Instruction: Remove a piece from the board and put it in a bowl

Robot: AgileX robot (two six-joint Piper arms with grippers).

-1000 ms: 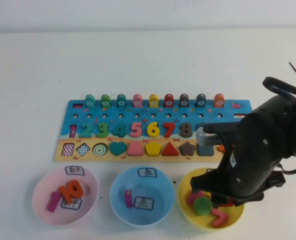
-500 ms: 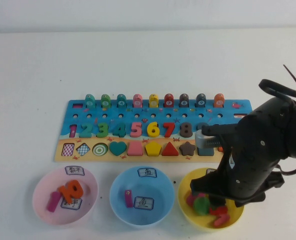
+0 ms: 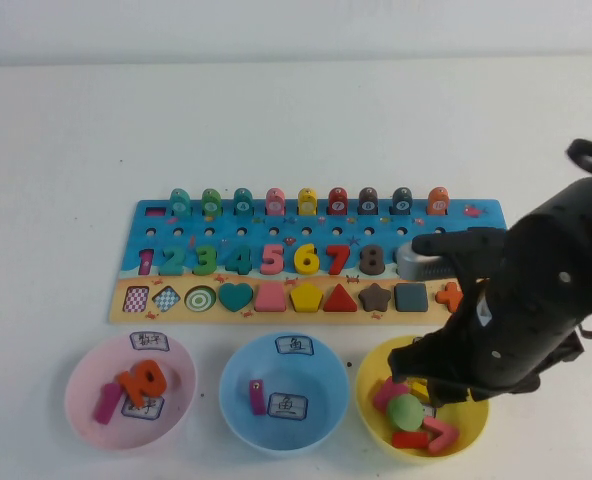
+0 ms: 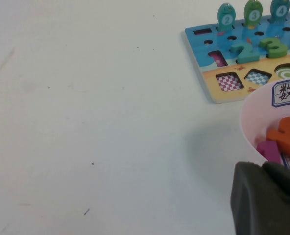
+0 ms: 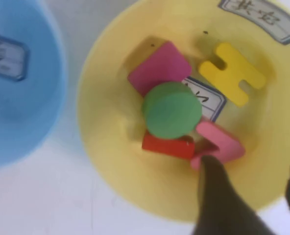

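The red piece (image 5: 168,146) lies flat in the yellow bowl (image 5: 110,161), partly under a green disc (image 5: 172,110). In the high view the piece (image 3: 409,438) shows near the front of the bowl (image 3: 369,395). My right gripper (image 5: 252,161) hangs open over the bowl with nothing between its fingers, just beside the piece and a pink bent piece (image 5: 221,144). The right arm (image 3: 516,310) covers the bowl's right side and the right end of the board (image 3: 486,212). My left gripper (image 4: 267,200) sits low beside the pink bowl (image 4: 248,122).
A blue bowl (image 3: 236,400) stands between the pink bowl (image 3: 81,400) and the yellow one, all in front of the board. The yellow bowl also holds a magenta square (image 5: 159,66) and a yellow piece (image 5: 233,71). The pink bowl holds number pieces.
The right arm has risen a little, uncovering more of the yellow bowl. The red piece now lies loose in the bowl next to the green disc.
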